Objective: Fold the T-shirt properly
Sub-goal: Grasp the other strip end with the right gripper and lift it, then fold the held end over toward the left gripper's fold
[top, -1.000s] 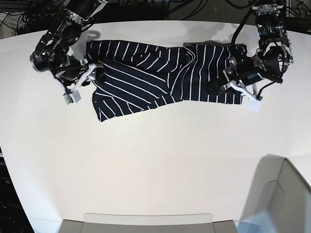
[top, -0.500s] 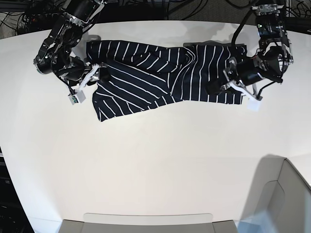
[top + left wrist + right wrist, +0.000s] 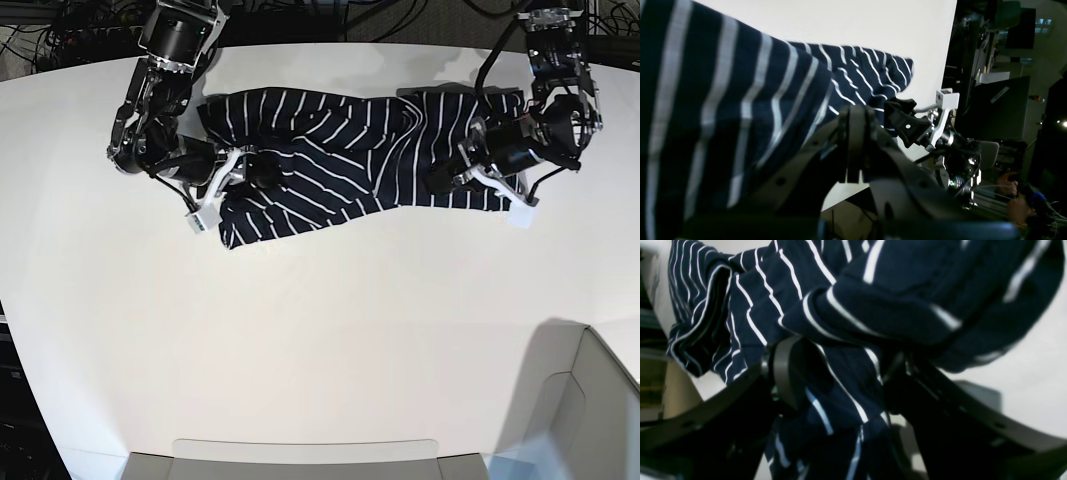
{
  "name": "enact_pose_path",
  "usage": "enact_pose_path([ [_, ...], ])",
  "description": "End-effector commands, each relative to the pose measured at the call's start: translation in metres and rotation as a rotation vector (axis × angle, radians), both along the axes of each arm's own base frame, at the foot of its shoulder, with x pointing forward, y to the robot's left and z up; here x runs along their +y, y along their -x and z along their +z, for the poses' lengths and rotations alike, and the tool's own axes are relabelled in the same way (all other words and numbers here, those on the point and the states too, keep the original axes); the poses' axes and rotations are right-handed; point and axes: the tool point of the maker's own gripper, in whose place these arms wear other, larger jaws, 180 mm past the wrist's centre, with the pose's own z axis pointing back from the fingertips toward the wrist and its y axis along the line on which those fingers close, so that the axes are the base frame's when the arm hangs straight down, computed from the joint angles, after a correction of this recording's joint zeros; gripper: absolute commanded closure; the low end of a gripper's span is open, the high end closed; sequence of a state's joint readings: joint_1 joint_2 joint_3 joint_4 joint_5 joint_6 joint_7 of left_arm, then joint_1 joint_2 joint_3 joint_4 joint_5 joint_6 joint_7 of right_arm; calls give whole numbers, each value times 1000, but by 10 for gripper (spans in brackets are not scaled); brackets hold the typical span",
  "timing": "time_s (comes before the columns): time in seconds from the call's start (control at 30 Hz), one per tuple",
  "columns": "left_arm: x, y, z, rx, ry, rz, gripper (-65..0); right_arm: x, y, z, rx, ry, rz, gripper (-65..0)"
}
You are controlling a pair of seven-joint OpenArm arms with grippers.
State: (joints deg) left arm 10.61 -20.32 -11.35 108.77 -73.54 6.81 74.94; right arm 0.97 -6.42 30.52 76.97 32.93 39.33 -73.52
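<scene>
- Counter first: a broad white surface, bare toward the near side, which leaves room to lay a fold down; the work sits along its far edge within reach of both arms.
- T-shirt next: dark navy with thin white stripes, lying across the far part of the counter between the two arms; it is bunched and creased at the middle rather than spread flat, so I judge the folding far from finished.
- Left pincer: pressed together, empty, above the shirt at its own end, not anchoring that side while the other is worked; in the left wrist view fabric lies behind and beside it.
- Right pincer: spread wide with striped cloth lying between the jaws and over them; whether it truly grips I cannot tell, though it looks placed to gather that end.
</scene>
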Motion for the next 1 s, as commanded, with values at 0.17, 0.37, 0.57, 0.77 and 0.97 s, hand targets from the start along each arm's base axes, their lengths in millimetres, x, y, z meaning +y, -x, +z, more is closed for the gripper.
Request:
enact_pose_path([
  [0.17,-2,-2,10,-19,19,-15,0,6,39,-33,161,149,185,-260],
  [0.37,-2,-2,9,-18,19,-14,0,29,40,-41,200,124,277,0],
  [0.57,-2,-2,10,-17,21,-14,0,29,33,-42,209,119,288,0],
  [0.77,-2,-1,9,-16,21,-12,0,-8,-6,-28,163,108,132,0],
  [0.97,0,6,4,7,19,-7,0,-113,-52,0,91,206,-99,0],
])
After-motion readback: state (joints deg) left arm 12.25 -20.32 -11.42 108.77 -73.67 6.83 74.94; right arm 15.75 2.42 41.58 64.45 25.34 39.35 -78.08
